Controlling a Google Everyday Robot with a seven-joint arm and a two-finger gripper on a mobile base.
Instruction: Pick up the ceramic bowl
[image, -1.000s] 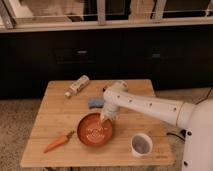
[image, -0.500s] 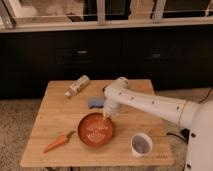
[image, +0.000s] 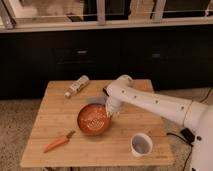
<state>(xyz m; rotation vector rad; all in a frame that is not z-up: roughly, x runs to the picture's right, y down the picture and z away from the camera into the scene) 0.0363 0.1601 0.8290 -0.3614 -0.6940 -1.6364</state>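
The ceramic bowl (image: 92, 121), round and glossy orange-red with a pale pattern inside, is held just above the middle of the wooden table (image: 50, 110). My gripper (image: 110, 116) comes down from the white arm on the right and sits at the bowl's right rim, shut on that rim. The fingertips are partly hidden against the bowl's edge.
A small white cup (image: 141, 144) stands at the front right. A carrot (image: 59, 142) lies at the front left. A bottle (image: 76, 86) lies on its side at the back left. A blue object (image: 96, 101) rests just behind the bowl.
The gripper has closed on the bowl's right rim. The arm has risen a little, raising the bowl with it. The carrot, cup and bottle are where they were.
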